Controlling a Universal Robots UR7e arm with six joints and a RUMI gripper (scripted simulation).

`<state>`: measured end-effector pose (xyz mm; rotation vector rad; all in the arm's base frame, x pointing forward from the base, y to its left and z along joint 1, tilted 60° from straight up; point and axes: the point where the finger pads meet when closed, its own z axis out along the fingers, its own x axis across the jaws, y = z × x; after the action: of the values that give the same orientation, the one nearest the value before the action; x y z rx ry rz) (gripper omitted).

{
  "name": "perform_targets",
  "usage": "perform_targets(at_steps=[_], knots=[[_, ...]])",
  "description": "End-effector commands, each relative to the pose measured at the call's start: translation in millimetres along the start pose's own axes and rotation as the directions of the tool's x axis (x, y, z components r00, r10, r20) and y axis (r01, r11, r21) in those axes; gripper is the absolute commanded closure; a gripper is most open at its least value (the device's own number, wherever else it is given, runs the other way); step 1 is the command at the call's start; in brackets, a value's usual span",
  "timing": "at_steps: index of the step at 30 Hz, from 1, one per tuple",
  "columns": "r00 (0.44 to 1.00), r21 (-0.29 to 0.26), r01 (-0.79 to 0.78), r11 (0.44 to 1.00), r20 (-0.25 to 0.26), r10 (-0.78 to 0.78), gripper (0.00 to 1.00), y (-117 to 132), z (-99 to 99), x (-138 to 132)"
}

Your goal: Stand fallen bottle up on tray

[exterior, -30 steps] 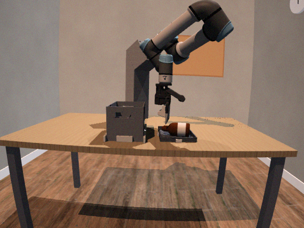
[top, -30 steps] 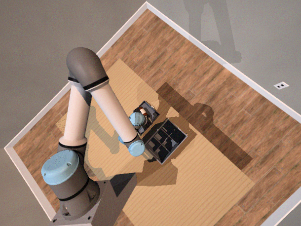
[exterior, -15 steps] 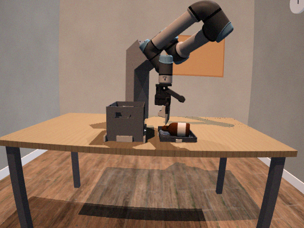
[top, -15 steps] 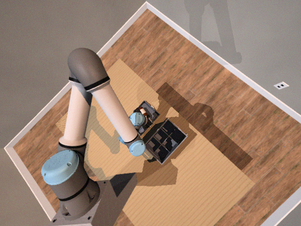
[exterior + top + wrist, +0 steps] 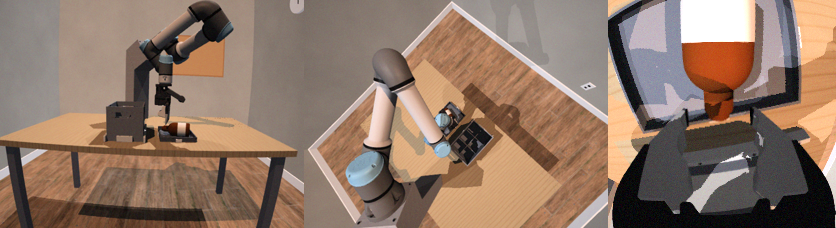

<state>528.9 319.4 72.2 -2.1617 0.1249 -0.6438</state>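
A brown bottle (image 5: pixel 177 129) with a white label band lies on its side in a shallow dark tray (image 5: pixel 189 137), its narrow neck pointing toward the crate and its rounded base toward the tray's far end. In the wrist view the bottle (image 5: pixel 717 55) fills the upper middle, neck end nearest the camera, resting on the tray's grey floor (image 5: pixel 648 75) inside its dark rim. Directly above the neck hangs the gripper (image 5: pixel 166 119), pointing straight down from the arm's wrist; its two grey fingers stand partly spread with a gap between them, gripping nothing, and their tips sit just above the neck (not touching it, as far as the side view shows). Just beside the tray, on the neck side, stands a dark grey crate (image 5: pixel 125 121), taller than the tray, open at the top and split by dividers into compartments, as the top view shows (image 5: pixel 471 141). A narrow gap separates crate and tray, and the crate wall rises close to where the fingers hang. Both rest on a light wooden table (image 5: pixel 62 134) with dark legs. Behind the table rises the arm's grey pedestal (image 5: pixel 135 74), and the arm (image 5: pixel 174 30) reaches up and folds back down over the tray. From the top view the arm's wrist hides most of the tray and bottle. An orange board (image 5: pixel 212 59) hangs on the back wall, above a wooden plank floor (image 5: pixel 149 194).
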Motion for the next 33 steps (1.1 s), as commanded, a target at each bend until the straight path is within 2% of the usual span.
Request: perform_targets(at_steps=[1, 33], knots=[[1.000, 0.000, 0.000, 1.000, -0.001, 0.000, 0.62, -0.1, -0.2, 0.3], [1.000, 0.000, 0.000, 1.000, -0.001, 0.000, 0.62, -0.1, 6.7, 0.3]])
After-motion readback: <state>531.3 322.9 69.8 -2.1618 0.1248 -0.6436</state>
